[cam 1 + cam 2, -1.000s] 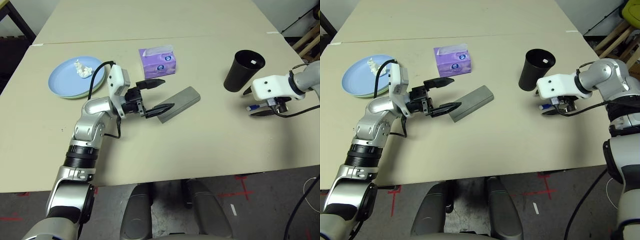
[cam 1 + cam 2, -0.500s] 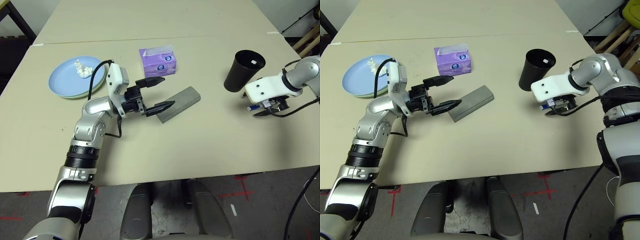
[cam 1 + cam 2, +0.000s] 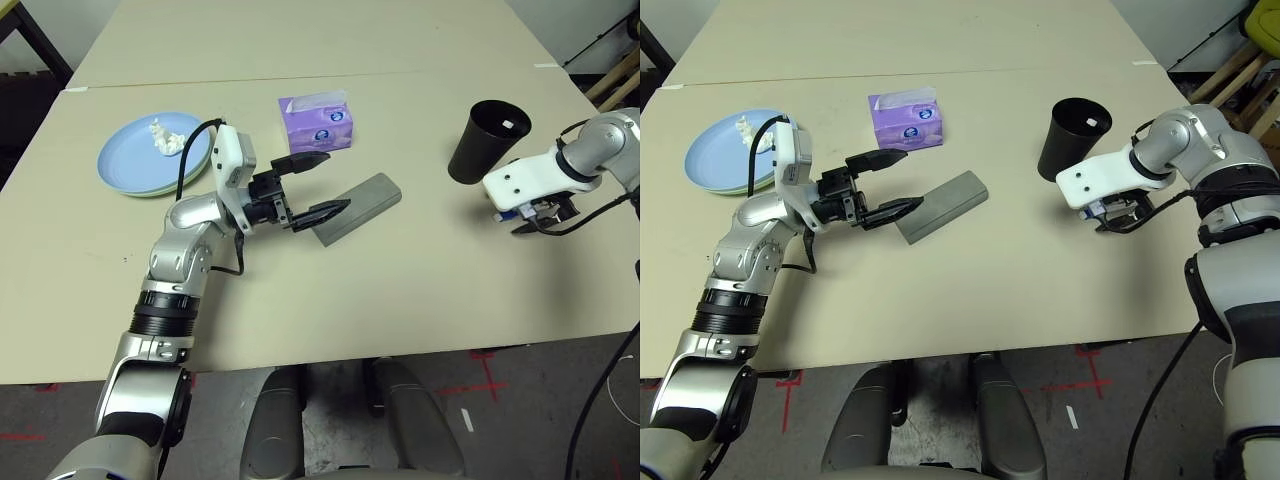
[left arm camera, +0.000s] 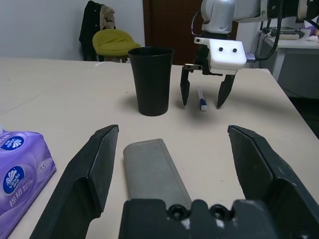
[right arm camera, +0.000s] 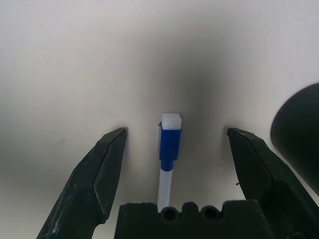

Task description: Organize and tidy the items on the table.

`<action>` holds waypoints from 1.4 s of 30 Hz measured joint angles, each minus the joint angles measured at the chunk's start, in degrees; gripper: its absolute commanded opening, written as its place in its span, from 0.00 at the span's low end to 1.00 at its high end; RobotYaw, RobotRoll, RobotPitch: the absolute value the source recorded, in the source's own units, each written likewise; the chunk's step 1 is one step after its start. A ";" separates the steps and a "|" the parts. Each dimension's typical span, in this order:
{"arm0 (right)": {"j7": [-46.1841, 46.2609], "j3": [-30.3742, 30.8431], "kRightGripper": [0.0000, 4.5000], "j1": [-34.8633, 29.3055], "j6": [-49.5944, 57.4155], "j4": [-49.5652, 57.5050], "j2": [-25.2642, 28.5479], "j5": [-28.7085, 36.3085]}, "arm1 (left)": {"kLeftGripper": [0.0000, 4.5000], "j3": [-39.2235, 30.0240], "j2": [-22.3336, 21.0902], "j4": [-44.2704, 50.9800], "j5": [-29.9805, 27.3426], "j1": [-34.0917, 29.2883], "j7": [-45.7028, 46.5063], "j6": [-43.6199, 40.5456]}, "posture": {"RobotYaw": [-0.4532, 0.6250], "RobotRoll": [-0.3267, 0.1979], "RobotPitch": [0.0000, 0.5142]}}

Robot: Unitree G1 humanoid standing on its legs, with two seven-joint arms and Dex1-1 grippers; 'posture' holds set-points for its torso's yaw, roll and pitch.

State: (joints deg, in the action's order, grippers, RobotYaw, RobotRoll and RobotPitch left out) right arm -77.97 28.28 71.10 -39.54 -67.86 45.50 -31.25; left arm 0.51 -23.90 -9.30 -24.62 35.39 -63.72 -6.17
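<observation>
Right tool (image 5: 174,144) nearer slim blue-white pen (image 5: 168,149)

On the tabletop (image 3: 400,300), stacked plates (image 3: 150,160) lie far left with a crumpled tissue (image 3: 165,137) on top. The tissue box (image 3: 316,121) stands right of them, and the glasses case (image 3: 358,206) lies in front of the box. Well to the right stands the cup (image 3: 485,140); the pen (image 5: 168,152) lies just before it, between the right end effector's (image 4: 203,93) parted fingers.
</observation>
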 measured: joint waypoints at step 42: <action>-14.10 -4.54 0.09 1.50 23.60 11.73 2.20 28.21 | 1.00 0.21 -0.82 -0.05 -0.02 0.01 -1.48 -0.42 | 0.49 0.62 0.41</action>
State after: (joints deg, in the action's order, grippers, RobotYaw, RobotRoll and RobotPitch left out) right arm -92.06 23.74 72.61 -15.94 -56.13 47.70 -3.04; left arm 0.72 -24.72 -9.35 -24.64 35.40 -65.20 -6.59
